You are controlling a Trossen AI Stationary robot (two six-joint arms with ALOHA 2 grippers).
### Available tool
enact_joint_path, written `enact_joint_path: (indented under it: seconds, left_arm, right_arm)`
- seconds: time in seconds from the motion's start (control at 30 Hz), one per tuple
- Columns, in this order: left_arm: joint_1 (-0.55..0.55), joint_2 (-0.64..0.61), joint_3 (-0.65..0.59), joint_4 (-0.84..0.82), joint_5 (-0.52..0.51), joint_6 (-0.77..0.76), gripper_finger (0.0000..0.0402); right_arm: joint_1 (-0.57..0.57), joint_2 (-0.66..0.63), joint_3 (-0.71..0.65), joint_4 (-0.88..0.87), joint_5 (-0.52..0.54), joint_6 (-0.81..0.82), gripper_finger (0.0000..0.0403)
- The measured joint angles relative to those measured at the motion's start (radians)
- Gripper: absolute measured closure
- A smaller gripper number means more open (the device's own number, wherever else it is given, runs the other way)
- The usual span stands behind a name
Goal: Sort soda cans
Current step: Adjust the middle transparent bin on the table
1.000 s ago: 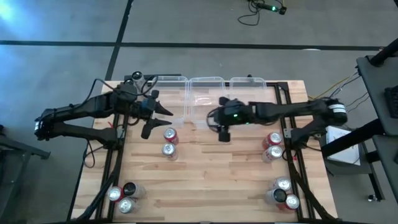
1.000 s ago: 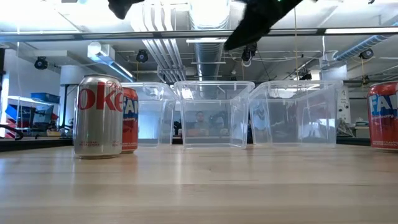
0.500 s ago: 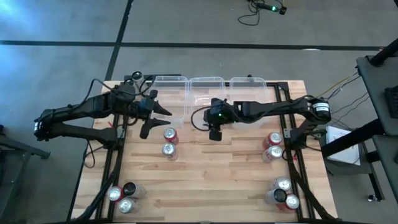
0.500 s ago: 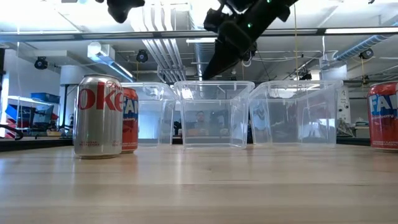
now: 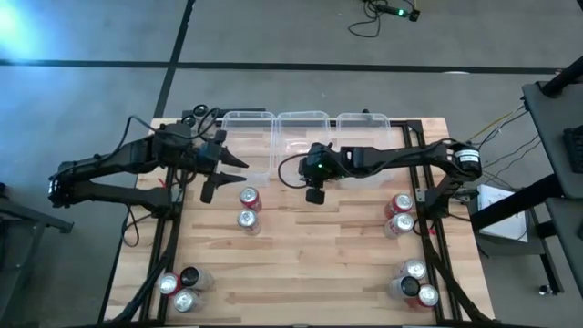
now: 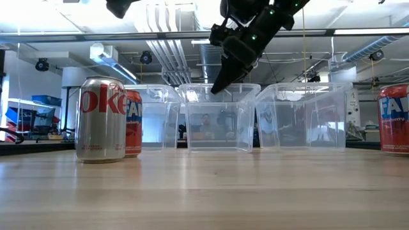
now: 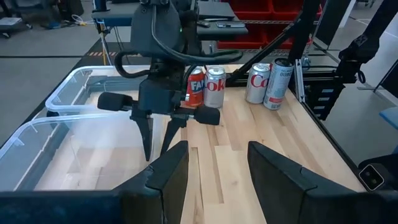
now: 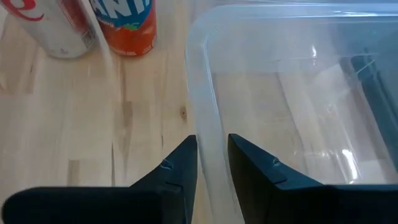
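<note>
Clear plastic bins stand in a row of three at the bench's twelve o'clock edge; the right hand hangs over the near rim of the middle one, fingers parted with the bin wall between them, holding nothing; the left hand hovers at about ten o'clock, beside the leftmost bin, fingers spread and empty; a red soda can and a silver soda can stand touching just below it, near centre-left; two cans sit at three o'clock, a cluster at seven o'clock holds red, black and silver, another cluster rests at five o'clock.
</note>
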Motion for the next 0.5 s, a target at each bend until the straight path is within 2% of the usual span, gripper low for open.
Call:
enact_joint_path:
  seconds: [0.27,0.5]
  left_arm:
    - [0.000,-0.005,0.000,-0.001,0.000,0.000,0.0251]
    - [0.000,-0.005,0.000,-0.001,0.000,0.000,0.0251]
  right_arm:
    - [0.000,-0.001,0.000,-0.001,0.000,0.013,0.0344]
    - [0.000,-0.002,0.000,-0.006,-0.011,-0.022,0.0340]
